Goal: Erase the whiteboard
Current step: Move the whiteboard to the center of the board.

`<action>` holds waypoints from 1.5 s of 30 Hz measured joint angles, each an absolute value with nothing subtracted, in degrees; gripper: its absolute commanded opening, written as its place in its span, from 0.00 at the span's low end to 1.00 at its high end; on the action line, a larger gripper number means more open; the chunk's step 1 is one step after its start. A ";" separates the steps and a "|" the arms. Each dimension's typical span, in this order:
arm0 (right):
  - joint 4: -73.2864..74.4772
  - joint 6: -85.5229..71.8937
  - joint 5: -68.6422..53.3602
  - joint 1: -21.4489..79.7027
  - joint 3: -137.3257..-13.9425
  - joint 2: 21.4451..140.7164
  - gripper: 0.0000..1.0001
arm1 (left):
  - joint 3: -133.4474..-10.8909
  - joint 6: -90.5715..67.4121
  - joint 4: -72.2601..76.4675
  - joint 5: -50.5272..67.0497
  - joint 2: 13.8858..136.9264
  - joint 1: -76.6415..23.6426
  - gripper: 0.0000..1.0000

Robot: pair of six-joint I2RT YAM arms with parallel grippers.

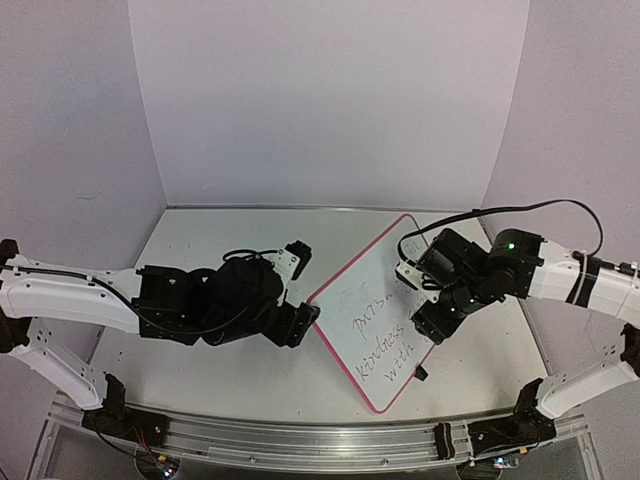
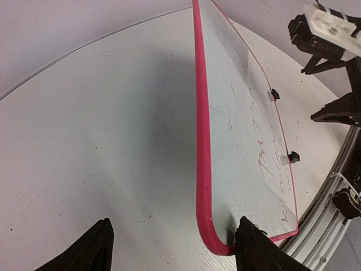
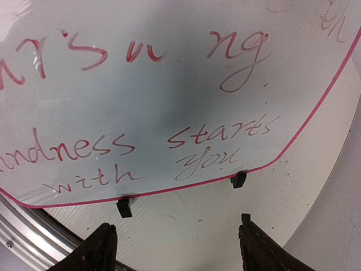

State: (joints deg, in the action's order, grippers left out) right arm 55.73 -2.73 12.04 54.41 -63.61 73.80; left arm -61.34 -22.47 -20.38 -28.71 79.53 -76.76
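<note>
The top external camera looks down from above and behind onto the whole table. The left wrist camera sits low and close, facing along the whiteboard edge-on. The right wrist camera looks down at the handwriting from very near. All three views share the whiteboard's near edge.

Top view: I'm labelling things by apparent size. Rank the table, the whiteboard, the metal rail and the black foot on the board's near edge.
1. table
2-3. whiteboard and metal rail: too close to rank; the rail is longer, the board wider
4. black foot, by far the smallest
</note>
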 measured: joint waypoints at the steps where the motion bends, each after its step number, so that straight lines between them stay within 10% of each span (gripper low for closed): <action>1: 55.91 -3.72 12.94 54.41 -63.61 74.79 0.75 | -61.34 -22.33 -20.10 -28.50 79.53 -76.43 0.75; 25: 52.22 -16.09 5.44 49.68 -58.55 77.80 0.64 | -61.49 -12.55 -11.88 -20.67 81.15 -66.94 0.76; 35: 39.93 -24.30 7.92 60.62 -46.81 76.44 0.63 | -59.75 -13.88 -7.08 -11.66 72.76 -66.96 0.99; 45: 32.62 -27.14 13.36 64.10 -42.78 81.45 0.59 | -64.91 -21.18 -6.61 -11.86 72.55 -67.96 1.00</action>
